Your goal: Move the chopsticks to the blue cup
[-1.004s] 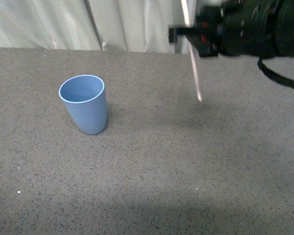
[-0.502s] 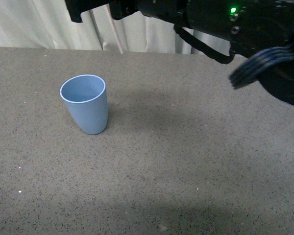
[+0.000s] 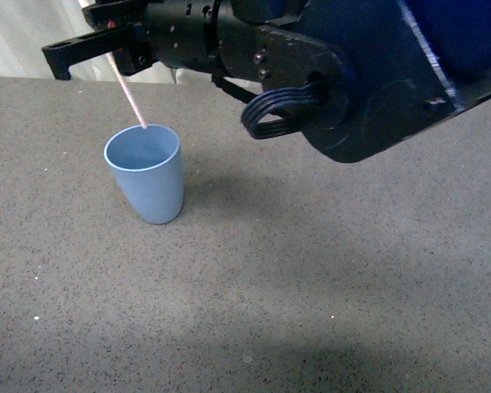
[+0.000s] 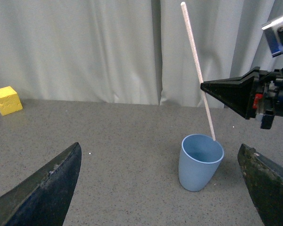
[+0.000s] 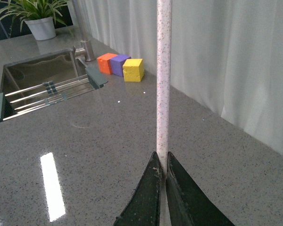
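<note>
**Item 1. Right gripper.** Your working tool. It is pinched narrow on the chopstick. In the right wrist view both fingers press against the stick with no gap.

**Item 2. Chopstick.** It is gripped partway along and held tilted. Its lower tip hangs below the gripper at the cup's far rim. You cannot tell whether the tip is inside the mouth or just behind the rim.

**Item 3. Blue cup.** It stands upright on the counter, just beneath the gripper. Nothing shows inside it.

**Item 4. Left gripper.** It is spread wide, holds nothing, and sits well apart from the cup, facing it.

**Item 5. Beyond the gripper.** There are a yellow block, a purple block and an orange block. A sink and a potted plant lie farther off, and a curtain hangs at the back.

**Progress, as judged.**
- Done: you have the stick picked up and brought over the cup.
- Left: get the tip into the mouth, lower it, then let go.

**Views compared.**
- The front view shows the tip against the rim, but the picture's top edge cuts off the stick's upper end.
- The left wrist view gives you the stick's whole length and lean.
- The right wrist view confirms the grip but shows no cup at all.
</note>
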You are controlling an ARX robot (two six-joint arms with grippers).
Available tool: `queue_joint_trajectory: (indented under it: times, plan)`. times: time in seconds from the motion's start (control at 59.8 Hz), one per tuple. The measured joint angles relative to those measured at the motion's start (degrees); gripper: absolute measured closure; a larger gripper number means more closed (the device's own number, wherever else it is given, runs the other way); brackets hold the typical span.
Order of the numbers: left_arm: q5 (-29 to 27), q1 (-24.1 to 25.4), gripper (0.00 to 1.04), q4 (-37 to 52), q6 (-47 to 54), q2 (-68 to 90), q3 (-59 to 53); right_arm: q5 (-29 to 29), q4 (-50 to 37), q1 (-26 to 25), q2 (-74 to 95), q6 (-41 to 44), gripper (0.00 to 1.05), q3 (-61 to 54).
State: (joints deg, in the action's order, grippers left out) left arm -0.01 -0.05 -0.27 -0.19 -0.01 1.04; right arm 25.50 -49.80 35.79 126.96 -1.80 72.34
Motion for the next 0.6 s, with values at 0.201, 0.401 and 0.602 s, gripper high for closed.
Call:
queue_joint_trajectory:
  times: [0.201, 0.401, 0.602]
  plan:
    - [-0.02, 0.0, 0.07, 0.0, 0.0, 0.0, 0.0, -1.18, 0.5, 0.11, 1.05, -0.5, 0.99, 1.03]
    - [0.0, 0.0, 0.07, 0.02, 0.0, 0.0, 0.0, -3.37, -0.39, 0.09, 0.98, -1.42, 0.67, 0.7]
    - [0.0, 0.0, 0.07, 0.02, 0.0, 0.0, 0.0, -9.92, -3.21, -1.05, -0.92, -4.37, 0.3, -3.43]
